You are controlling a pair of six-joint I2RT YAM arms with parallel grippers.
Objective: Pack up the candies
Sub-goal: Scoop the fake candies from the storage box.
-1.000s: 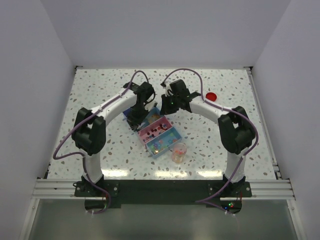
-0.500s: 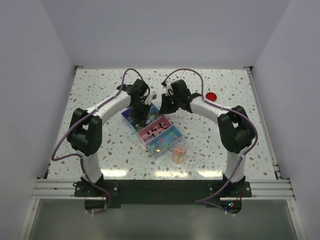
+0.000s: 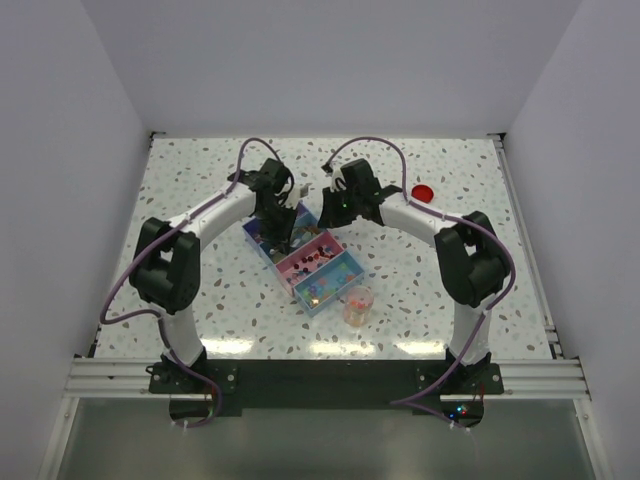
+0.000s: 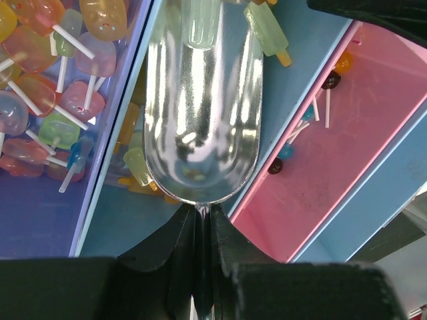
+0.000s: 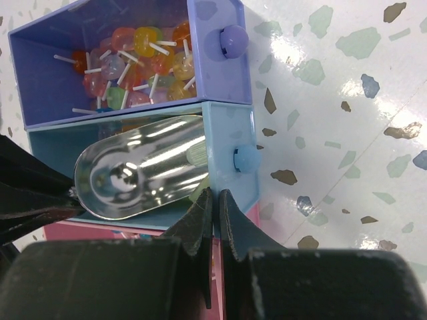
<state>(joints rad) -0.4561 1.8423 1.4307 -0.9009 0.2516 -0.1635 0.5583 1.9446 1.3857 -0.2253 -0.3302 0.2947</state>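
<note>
Four small boxes stand in a diagonal row: purple (image 3: 256, 232), light blue (image 5: 230, 133), pink (image 3: 315, 262) and blue (image 3: 333, 284). Round lollipop candies (image 5: 133, 60) fill the purple box. Yellow-green stick sweets (image 4: 137, 167) lie in the light blue box. A few small lollipops (image 4: 331, 80) lie in the pink box (image 4: 333, 167). My left gripper (image 4: 202, 223) is shut on the handle of a metal scoop (image 4: 200, 100), whose bowl lies low in the light blue box. My right gripper (image 5: 215, 200) is shut on that box's right end wall, beside its knob (image 5: 245, 159).
A clear cup (image 3: 357, 303) with orange-pink candies stands on the table in front of the boxes. A round red lid (image 3: 423, 193) lies at the back right. The speckled table (image 3: 180, 190) has white walls on three sides.
My left gripper has moved right and a little back, bringing the scoop from the boxes' left side into the light blue box. The right arm has barely moved.
</note>
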